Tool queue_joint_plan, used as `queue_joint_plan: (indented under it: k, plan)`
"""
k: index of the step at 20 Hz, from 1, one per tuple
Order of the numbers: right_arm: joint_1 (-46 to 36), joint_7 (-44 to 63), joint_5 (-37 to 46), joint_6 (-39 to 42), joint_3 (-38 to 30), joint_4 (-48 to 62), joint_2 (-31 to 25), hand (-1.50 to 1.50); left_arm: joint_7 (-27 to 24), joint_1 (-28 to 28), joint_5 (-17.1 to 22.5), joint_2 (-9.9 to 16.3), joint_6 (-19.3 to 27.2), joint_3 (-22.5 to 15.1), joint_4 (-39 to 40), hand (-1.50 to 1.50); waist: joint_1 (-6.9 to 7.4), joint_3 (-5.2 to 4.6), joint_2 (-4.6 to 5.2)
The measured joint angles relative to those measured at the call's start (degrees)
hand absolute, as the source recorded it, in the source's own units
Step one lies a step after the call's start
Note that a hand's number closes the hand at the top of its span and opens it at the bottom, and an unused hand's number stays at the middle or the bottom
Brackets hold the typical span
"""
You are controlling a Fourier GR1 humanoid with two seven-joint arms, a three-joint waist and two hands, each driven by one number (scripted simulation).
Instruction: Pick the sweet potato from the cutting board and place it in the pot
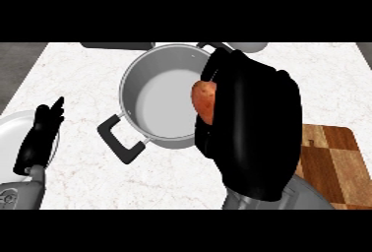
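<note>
We look down on a white marble counter (80,69), its surface speckled with faint grey veins and its left edge running diagonally against a darker floor.

Next in size is the right hand (254,128), a bulky matte black shape that fills the middle-right of the view, with a grey forearm rising from the lower edge. Its fingers are curled round the sweet potato (204,100), so most of the vegetable is hidden; only an orange-brown, slightly rough oval sliver shows at the hand's left side.

The pot (138,74) is round, of brushed grey metal with a thin bright rim and a pale smooth floor. It has 2 black loop handles: 1 angular handle (120,140) juts toward the lower left, and the other peeks out at the upper right, partly behind the hand. The sweet potato sits above the pot's right part, inside the rim's outline as we see it; we cannot tell whether it touches the pot.

The wooden cutting board (334,162) lies at the right, made of brown blocks in lighter and darker tones with visible grain, partly covered by the forearm.

At the left edge, the left hand (40,135) rests with fingers straight and pointing up, holding nothing, over a white rounded plate (15,128).
</note>
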Motion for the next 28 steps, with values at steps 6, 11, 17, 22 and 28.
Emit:
queue_joint_plan:
  k: [6, 11, 17, 22, 28]
  plan:
    - [-6.0, 0.1, -9.3, -4.5, -3.2, 14.6, 0.0, 1.5, -0.1, -0.7, 0.1, -0.4, -0.4, -0.1, 0.5, 0.0, 0.18, 0.05, 0.15]
    - [-6.6, 0.4, -16.1, -11.7, -5.5, 23.5, 0.1, -1.5, -0.2, -1.1, 0.5, 0.2, -1.1, 0.4, 0.7, 0.0, 0.56, 0.11, 0.31]
    - [-9.2, -2.2, -22.0, -24.7, -5.9, 30.8, 0.1, -1.5, -0.5, -1.8, 0.2, -0.2, -1.1, 0.3, 1.8, 0.0, 0.7, 0.14, 0.41]
    - [-8.0, -5.3, -21.0, -39.4, -7.1, 31.4, 0.2, -1.5, -0.8, -1.4, -0.1, -0.1, -0.8, 0.6, 2.0, 0.0, 0.14, 0.19, 0.23]
    - [-6.2, -6.2, -16.4, -51.2, -9.4, 29.6, 0.3, -1.5, -0.4, -0.6, -0.2, 0.1, -0.3, 1.5, 1.8, 0.0, -1.73, 0.19, -0.3]
